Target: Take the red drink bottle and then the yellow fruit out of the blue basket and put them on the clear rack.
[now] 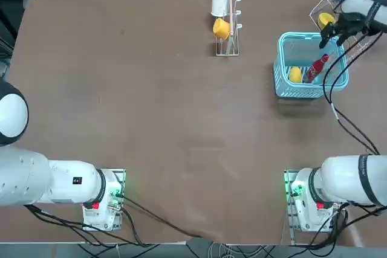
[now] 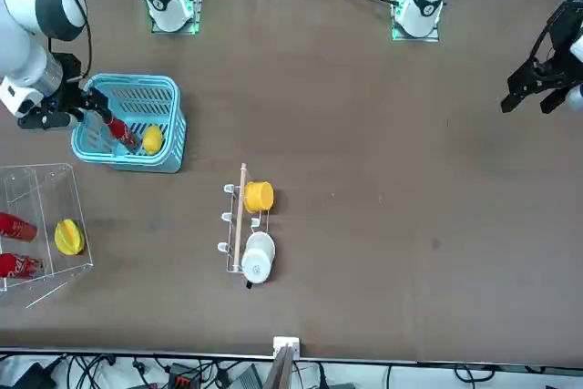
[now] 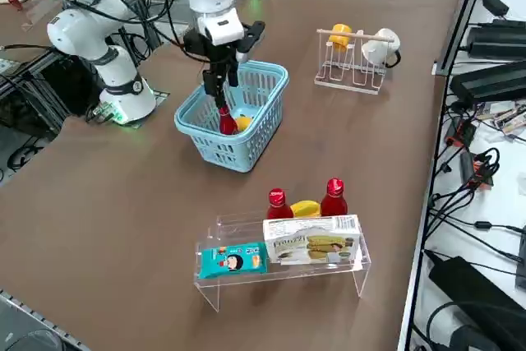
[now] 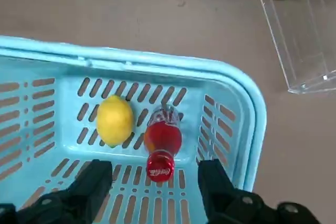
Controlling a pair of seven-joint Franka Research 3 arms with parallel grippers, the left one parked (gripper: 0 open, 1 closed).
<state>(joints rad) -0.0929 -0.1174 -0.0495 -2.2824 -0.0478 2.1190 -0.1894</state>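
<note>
The blue basket (image 1: 302, 36) stands at the table's right side, and both task objects lie inside it. The red drink bottle (image 4: 163, 139) leans against one wall with its cap toward the camera. Right beside it rests the yellow fruit (image 4: 115, 120). My right gripper (image 4: 156, 178) hovers open over the basket, its fingers either side of the bottle's cap and apart from it. From the side the gripper (image 3: 222, 80) points down above the bottle (image 3: 224, 121) and fruit (image 3: 243, 123). The clear rack (image 3: 279, 265) stands just beyond the basket, holding two red bottles and a yellow fruit.
A wire cup stand (image 1: 228, 37) with a yellow cup (image 1: 221, 28) and a white cup (image 1: 219, 3) stands at the table's far middle. Two snack boxes (image 3: 312, 246) sit on the rack's lower step. The arm's black cable hangs beside the basket (image 1: 331, 89).
</note>
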